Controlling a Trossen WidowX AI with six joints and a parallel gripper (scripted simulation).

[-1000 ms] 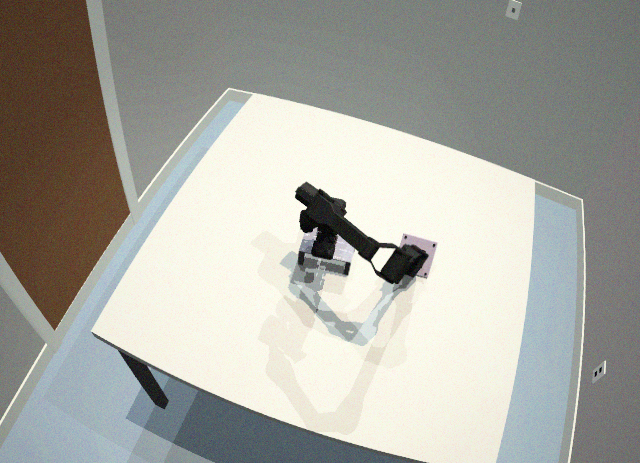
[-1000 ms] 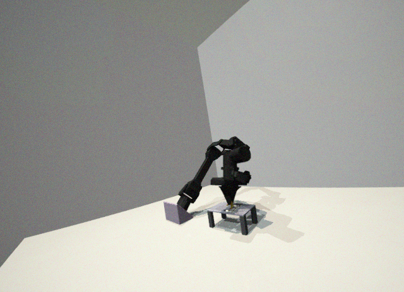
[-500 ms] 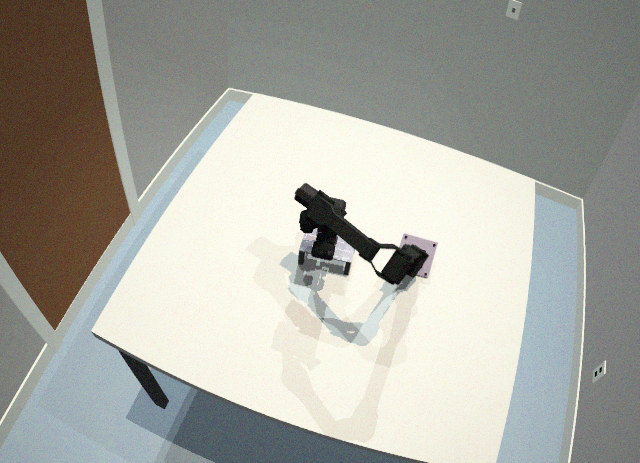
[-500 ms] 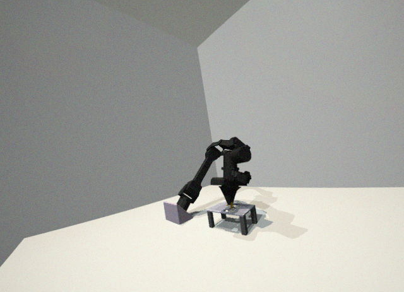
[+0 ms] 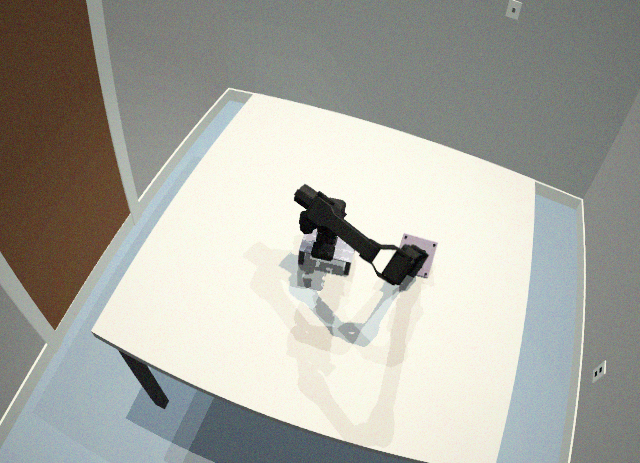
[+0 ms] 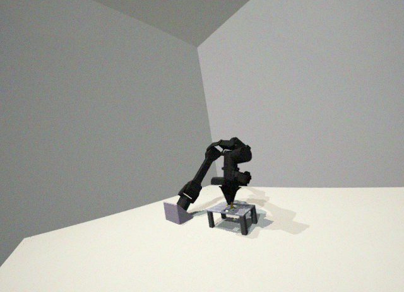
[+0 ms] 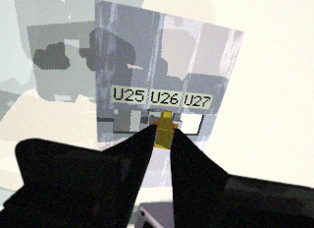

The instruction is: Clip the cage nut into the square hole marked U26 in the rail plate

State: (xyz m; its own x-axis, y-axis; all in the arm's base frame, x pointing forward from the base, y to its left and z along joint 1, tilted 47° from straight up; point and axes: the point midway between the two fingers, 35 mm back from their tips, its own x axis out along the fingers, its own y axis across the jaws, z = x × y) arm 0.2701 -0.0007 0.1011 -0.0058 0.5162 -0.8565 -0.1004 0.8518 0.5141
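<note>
The cage nut [image 7: 164, 136] [image 6: 231, 205] is yellow, with small orange parts at its sides in the wrist view. My gripper [image 7: 164, 131] [image 6: 230, 203] is shut on it and points down. The nut is over the square hole marked U26, by the U26 label [image 7: 164, 98], at about the level of the rail plate [image 7: 115, 56] [image 6: 244, 210] [image 5: 344, 250]. The fingers and nut cover much of that hole. I cannot tell how far the wings reach into it. The fingertips are hidden behind the arm in the top view.
The U25 hole [image 7: 127, 121] and U27 hole [image 7: 192, 124] lie on either side of U26. The rail plate stands on dark legs [image 6: 243, 225]. The lavender arm mount [image 5: 430, 251] [image 6: 172, 212] stands beside it. Both are on the cream table [image 5: 206, 241].
</note>
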